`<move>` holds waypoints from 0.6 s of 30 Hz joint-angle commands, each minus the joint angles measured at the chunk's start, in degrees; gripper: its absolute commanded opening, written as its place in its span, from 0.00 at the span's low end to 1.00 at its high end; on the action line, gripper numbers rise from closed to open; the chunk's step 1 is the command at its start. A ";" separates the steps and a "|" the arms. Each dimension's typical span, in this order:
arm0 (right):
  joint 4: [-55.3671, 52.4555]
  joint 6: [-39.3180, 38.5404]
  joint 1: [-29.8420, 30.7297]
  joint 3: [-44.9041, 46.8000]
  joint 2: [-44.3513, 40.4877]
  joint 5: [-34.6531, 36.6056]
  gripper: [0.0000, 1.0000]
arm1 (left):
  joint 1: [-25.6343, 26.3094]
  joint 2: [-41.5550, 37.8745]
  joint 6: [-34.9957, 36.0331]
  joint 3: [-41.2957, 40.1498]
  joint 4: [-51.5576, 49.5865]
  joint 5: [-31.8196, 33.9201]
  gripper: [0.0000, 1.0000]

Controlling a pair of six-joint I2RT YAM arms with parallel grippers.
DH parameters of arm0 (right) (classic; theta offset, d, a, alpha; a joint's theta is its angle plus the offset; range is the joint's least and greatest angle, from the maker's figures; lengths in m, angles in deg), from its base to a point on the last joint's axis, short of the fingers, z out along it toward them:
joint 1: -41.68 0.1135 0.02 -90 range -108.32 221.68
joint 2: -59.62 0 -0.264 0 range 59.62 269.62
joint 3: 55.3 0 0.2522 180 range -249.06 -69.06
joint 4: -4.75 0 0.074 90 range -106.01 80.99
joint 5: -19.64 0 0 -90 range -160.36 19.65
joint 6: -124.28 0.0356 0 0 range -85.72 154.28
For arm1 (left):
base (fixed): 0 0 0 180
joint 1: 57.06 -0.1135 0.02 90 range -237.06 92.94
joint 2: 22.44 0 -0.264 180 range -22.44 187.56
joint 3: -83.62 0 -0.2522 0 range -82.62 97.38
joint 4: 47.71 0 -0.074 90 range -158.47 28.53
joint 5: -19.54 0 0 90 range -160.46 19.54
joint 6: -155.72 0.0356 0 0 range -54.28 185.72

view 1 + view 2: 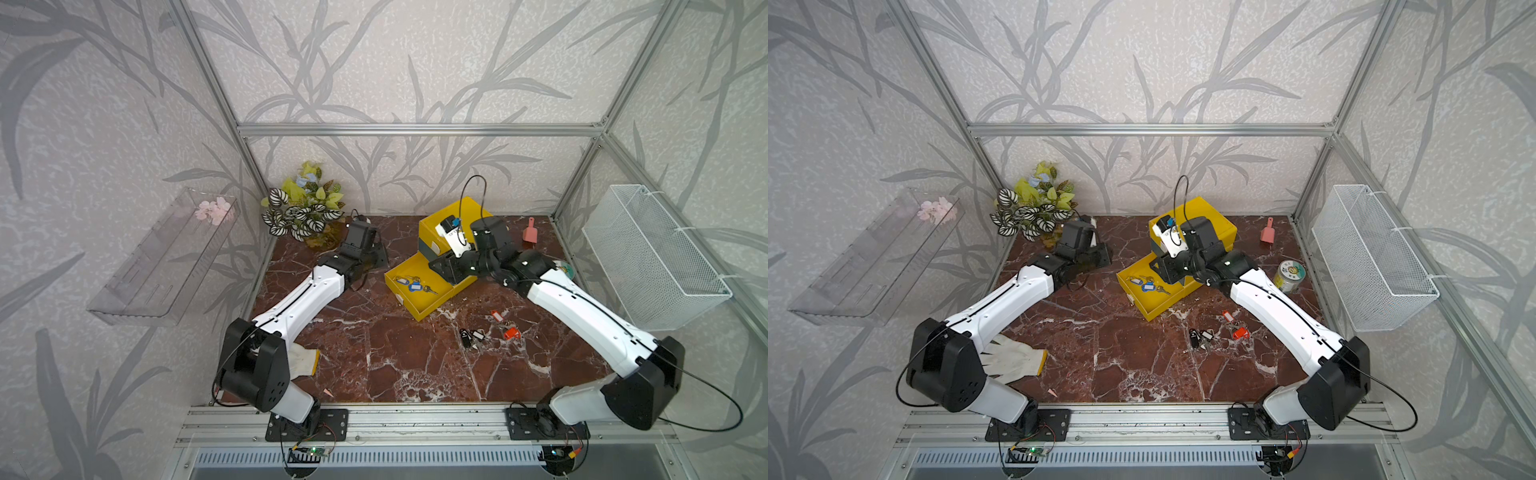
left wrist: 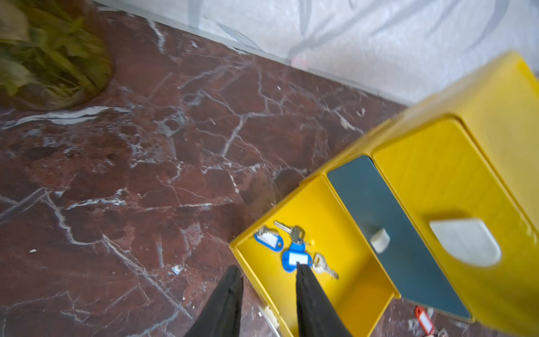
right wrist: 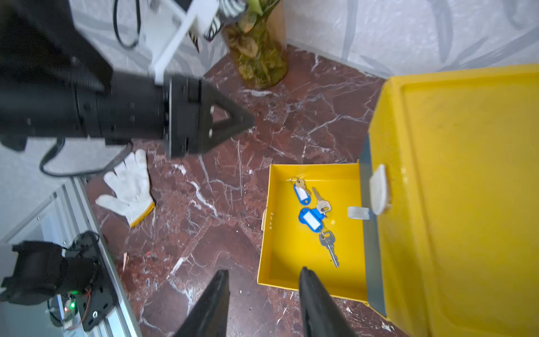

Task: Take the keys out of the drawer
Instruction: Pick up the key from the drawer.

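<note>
Keys (image 3: 311, 219) with blue tags lie in the open yellow drawer (image 3: 291, 256). The left tool (image 2: 267, 267) and right tool (image 3: 264, 270) hang near it, both spread, empty.

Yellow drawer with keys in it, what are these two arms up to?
Two robot arms are emptying keys from the open yellow drawer. Inside lie blue-tagged keys; red-tagged keys and black-tagged keys lie out on the marble table. The left gripper and right gripper hover by the drawer, open and empty.
</note>
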 commanded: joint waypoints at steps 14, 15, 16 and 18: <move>-31.08 -13.89 6.91 -35.12 36.01 23.13 0.33 | -8.17 12.67 -8.08 10.34 -12.19 -17.99 0.32; -31.64 -14.24 6.91 -36.45 37.75 24.29 0.32 | -8.74 13.19 -8.08 10.95 -12.54 -18.44 0.32; -32.32 -14.69 6.83 -37.43 39.12 25.00 0.32 | -9.28 13.71 -8.16 11.51 -12.86 -18.84 0.32; -32.96 -15.02 6.58 -38.45 41.38 26.22 0.32 | -10.51 14.57 -8.25 12.81 -13.61 -19.48 0.33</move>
